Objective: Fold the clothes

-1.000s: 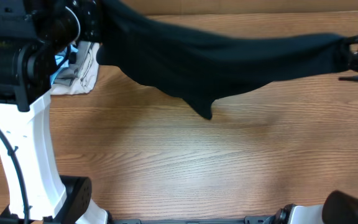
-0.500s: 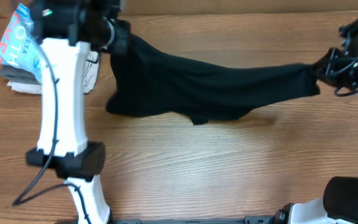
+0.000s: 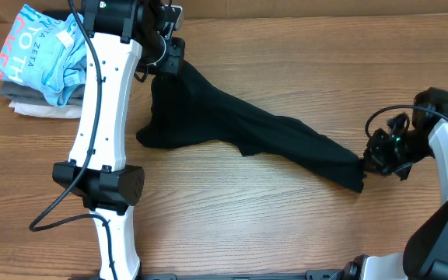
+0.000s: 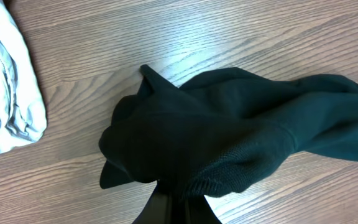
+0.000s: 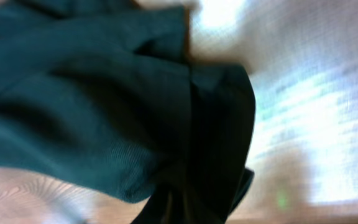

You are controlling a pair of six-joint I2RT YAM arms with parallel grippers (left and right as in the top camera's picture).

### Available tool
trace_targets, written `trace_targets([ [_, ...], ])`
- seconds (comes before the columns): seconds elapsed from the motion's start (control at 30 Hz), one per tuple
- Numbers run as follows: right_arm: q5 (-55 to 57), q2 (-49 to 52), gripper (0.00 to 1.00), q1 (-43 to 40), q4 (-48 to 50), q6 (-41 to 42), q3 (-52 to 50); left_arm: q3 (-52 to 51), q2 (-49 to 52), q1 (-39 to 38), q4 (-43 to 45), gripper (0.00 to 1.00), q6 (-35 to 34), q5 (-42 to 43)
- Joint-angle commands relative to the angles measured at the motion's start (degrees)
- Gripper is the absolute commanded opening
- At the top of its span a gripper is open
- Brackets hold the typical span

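Note:
The black garment (image 3: 239,128) lies stretched across the wooden table from upper left to lower right. My left gripper (image 3: 169,58) is shut on its upper left end, held well above the table. In the left wrist view the cloth (image 4: 229,137) bunches over the closed fingers (image 4: 176,208). My right gripper (image 3: 372,159) is shut on the lower right end, low near the table. In the right wrist view the fabric (image 5: 104,106) hangs from the closed jaws, blurred. No logo or tag shows.
A light blue shirt with pink and white lettering (image 3: 41,50) lies on grey and beige folded garments (image 3: 29,101) at the far left. A grey folded edge (image 4: 8,93) shows in the left wrist view. Bare wood (image 3: 247,225) lies in front.
Both arms have swung the garment down. The right gripper moved toward the front, dragging its end down and left. The left gripper shifted right. The cloth now partly rests on the table.

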Motion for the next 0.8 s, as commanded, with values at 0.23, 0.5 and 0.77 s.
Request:
trace_targets([
  [0.23, 0.8, -3.7, 0.49, 0.0, -0.6, -3.5, -0.1, 0.5, -0.1, 0.0, 0.5, 0.04, 0.9, -2.5],
  [0.5, 0.8, -3.7, 0.59, 0.7, 6.9, -3.7, -0.3, 0.5, 0.0, 0.0, 1.2, 0.04, 0.9, -2.3],
  [0.77, 1.6, -3.6, 0.59, 7.7, 13.5, -2.9, -6.2, 0.5, 0.2, 0.0, 1.8, 0.04, 0.9, -2.3],
])
